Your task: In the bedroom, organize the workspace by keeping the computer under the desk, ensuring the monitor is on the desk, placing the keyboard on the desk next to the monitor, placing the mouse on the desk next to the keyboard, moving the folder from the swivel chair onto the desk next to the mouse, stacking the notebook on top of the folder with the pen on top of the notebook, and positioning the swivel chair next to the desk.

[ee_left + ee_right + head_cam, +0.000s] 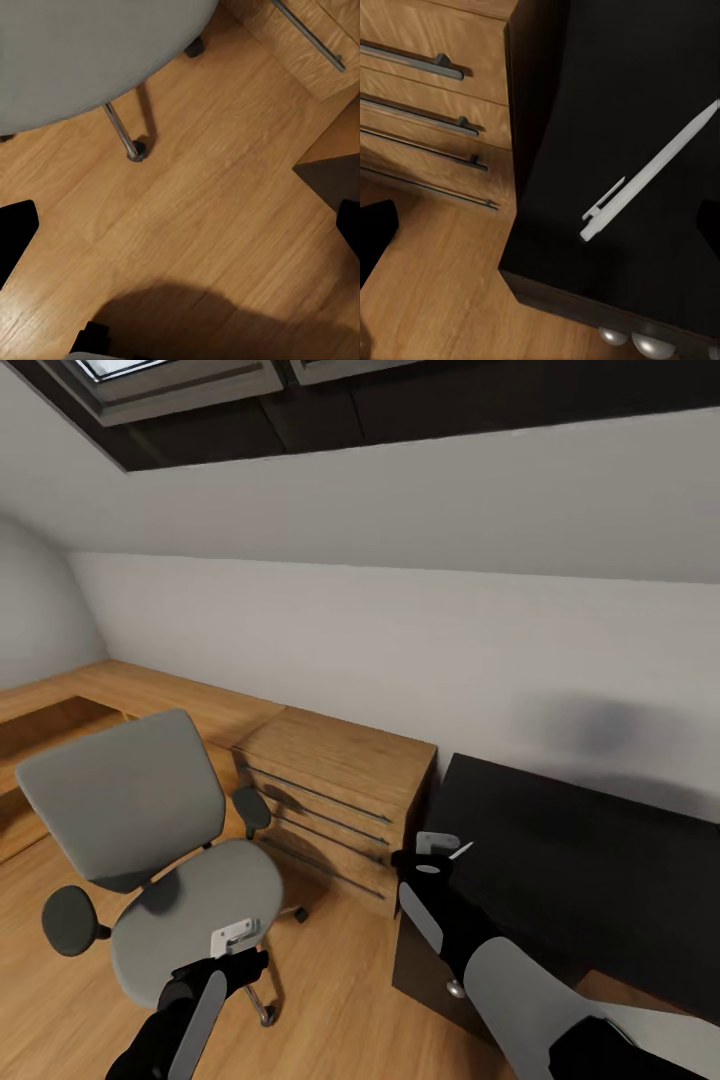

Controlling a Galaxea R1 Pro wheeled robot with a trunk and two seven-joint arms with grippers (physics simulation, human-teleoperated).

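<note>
Just beneath right gripper [432, 857]: pen [649, 172].

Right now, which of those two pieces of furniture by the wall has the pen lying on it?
The black one, at the robot's right, carries the white pen; the wooden drawer unit beside it, with long bar handles, does not.

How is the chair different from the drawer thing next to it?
The swivel chair is grey and padded, while the drawer cabinet is brown wood. The swivel chair stands on thin legs with wheels; the drawer cabinet is a solid box with long metal handles. Both stand on the wooden floor.
</note>
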